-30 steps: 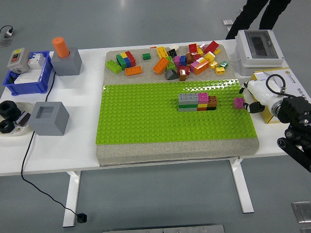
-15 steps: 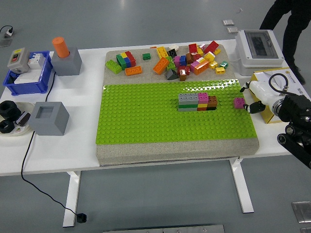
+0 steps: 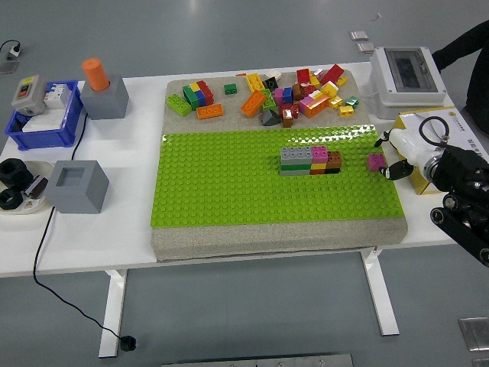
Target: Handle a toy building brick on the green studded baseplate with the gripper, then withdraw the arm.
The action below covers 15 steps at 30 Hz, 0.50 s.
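Pink brick (image 3: 376,161) beside right robot hand (image 3: 400,155)

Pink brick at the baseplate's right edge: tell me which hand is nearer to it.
Right. The right hand sits just right of the pink brick, fingertips close beside it. The left hand is out of view.

This looks like a robotics lab or test workshop. A plain white worktop (image 3: 92,245) on white metal legs stands on a bare grey floor (image 3: 229,30). At nine o'clock sit a blue plastic parts bin (image 3: 46,126) holding electrical switchgear and grey block fixtures (image 3: 76,186). At one o'clock is a white electrical enclosure with a clear lid (image 3: 407,74). A black cable (image 3: 53,283) trails down to the floor at seven o'clock.
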{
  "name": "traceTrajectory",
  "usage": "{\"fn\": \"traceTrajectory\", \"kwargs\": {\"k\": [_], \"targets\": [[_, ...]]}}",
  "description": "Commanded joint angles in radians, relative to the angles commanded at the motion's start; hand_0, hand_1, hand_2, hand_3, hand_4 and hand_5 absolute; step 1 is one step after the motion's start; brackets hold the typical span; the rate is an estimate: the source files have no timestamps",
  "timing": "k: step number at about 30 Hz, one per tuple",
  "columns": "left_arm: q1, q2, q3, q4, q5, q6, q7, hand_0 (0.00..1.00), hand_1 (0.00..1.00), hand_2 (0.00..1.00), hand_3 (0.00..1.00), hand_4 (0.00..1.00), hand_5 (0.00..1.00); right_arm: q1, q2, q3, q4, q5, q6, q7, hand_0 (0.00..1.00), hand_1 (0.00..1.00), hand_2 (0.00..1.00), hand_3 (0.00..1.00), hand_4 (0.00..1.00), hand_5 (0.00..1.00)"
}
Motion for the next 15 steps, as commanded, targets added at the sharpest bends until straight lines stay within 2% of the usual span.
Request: {"fn": "traceTrajectory", "kwargs": {"k": [15], "targets": [[0.001, 0.000, 0.000, 0.000, -0.001, -0.001, 0.000, 0.787, 0.803, 0.755, 0.443, 0.998, 0.873, 0.010, 0.007, -0.009, -0.020, 0.024, 0.001, 0.003, 0.815, 0.814, 0.860, 0.715, 0.751, 0.143]]}}
